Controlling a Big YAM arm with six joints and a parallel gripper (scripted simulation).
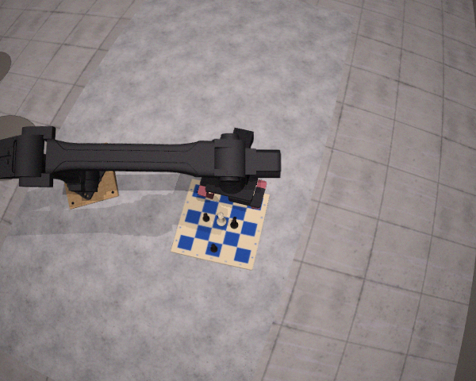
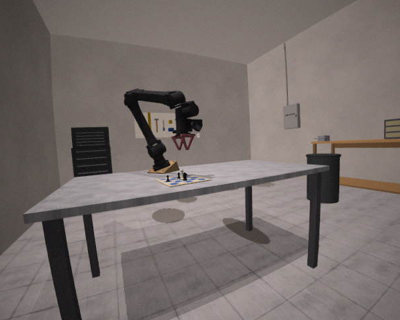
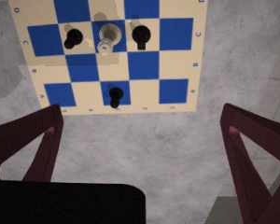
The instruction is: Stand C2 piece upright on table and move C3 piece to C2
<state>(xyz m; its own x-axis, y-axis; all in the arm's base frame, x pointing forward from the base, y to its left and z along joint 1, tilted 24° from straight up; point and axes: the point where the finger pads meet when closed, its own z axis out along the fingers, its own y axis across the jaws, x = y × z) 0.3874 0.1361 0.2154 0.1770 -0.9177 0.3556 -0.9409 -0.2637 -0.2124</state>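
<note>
Hovering released and empty above the blue-and-cream chequered board (image 1: pixel 258 229), the dark-red two-fingered hand (image 2: pixel 183 141) risks toppling the upright black pawns (image 3: pixel 140 35) at 3 and 9 o'clock of the small white piece (image 3: pixel 108 40).

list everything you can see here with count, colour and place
square checkered board: 1, blue and cream, on the table near its middle
small upright chess pieces: 3, black, two in one row of the board and one nearer its edge
pale chess piece: 1, white, between the two black ones in that row
long flat table: 1, mottled grey top, dark legs
wedge-shaped wooden base: 1, tan, on the table under the arm
round bin: 1, dark grey, on the floor beside the table
jointed arm: 1, black, reaching over the board
end effector: 1, dark red fingers, open, above the board, holding nothing
</note>
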